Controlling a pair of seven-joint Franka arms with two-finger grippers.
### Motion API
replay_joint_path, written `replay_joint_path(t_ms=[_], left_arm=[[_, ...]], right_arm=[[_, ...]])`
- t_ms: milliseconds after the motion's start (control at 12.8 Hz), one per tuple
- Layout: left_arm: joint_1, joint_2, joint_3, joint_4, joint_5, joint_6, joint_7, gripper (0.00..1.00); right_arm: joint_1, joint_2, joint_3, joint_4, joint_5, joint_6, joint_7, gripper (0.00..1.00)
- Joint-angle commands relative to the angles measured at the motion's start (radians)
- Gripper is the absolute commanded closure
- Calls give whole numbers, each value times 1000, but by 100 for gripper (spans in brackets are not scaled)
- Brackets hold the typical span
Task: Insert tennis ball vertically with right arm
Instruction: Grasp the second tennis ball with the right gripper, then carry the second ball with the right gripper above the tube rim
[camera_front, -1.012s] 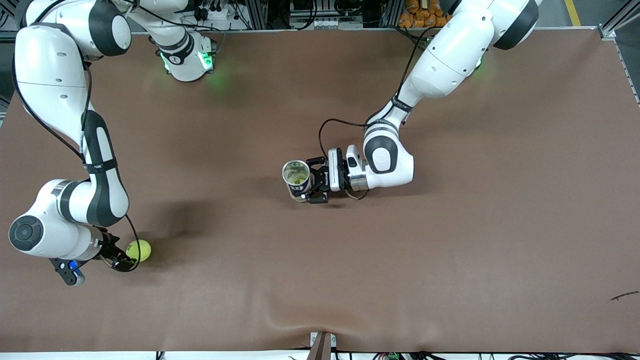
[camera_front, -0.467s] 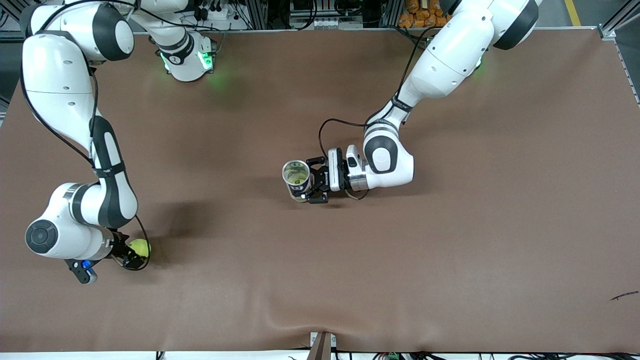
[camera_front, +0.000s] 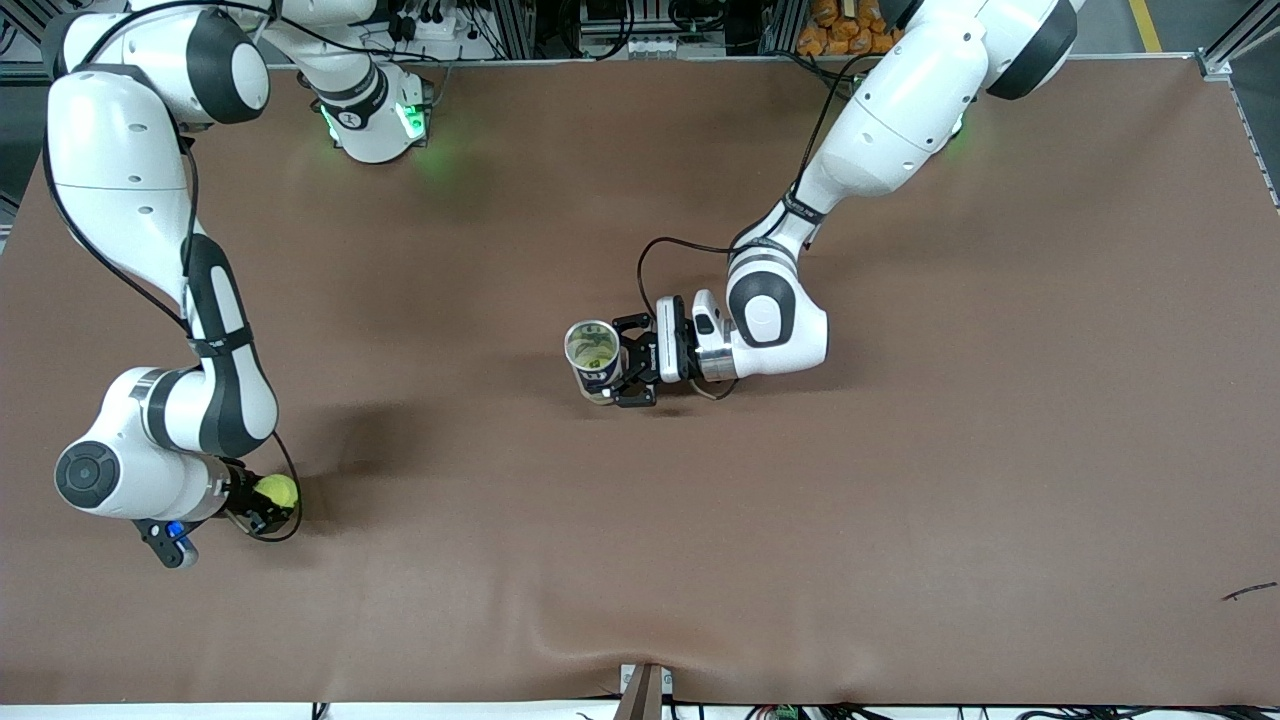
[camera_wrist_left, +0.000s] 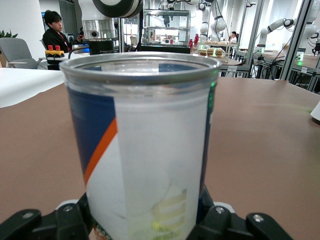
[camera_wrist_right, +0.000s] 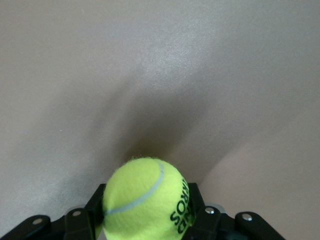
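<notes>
The right gripper (camera_front: 262, 503), which a second ago stood open just beside the tennis ball (camera_front: 277, 490), now has its fingers clamped on the ball, low over the brown table (camera_front: 900, 450) at the right arm's end and near the front camera. In the right wrist view the yellow ball (camera_wrist_right: 144, 198) sits squarely between the black fingers (camera_wrist_right: 197, 200), its dark lettering turned to one side. The arm has slid in over the ball during that second, and the closing suggests the pick-up is made; the lift and the carry to the can appear to be what remains. At the middle of the table, well apart from the ball, the left gripper (camera_front: 622, 367) is closed around an upright can (camera_front: 594, 360), holding it steady with the open mouth facing up, unchanged over the last second. The left wrist view shows the clear-walled can (camera_wrist_left: 142, 145) with its blue, orange and white label, and something pale yellow-green shows low inside it, possibly a ball already there, though that cannot be told for certain.
</notes>
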Motion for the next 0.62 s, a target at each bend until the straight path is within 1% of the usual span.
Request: replay_joint_path(t_ms=[0,78,312,467,545], left_arm=[[-11,-2,8,-17,-17,37,29,23],[-11,-2,8,-17,-17,37,29,23],[-11,-2,8,-17,-17,37,29,23],[-11,-2,8,-16,-17,37,29,23],[-11,0,8,-16,-17,37,29,23]], right_arm=[[8,-20,34,23,10,-28,12,38],[16,-31,54,30,15,-80,12,38],[60,-62,131,150,32,-297,131,39],[83,-109,192,174,35,-373,218,39],[88,-146,237,174,36,-390,272,39]])
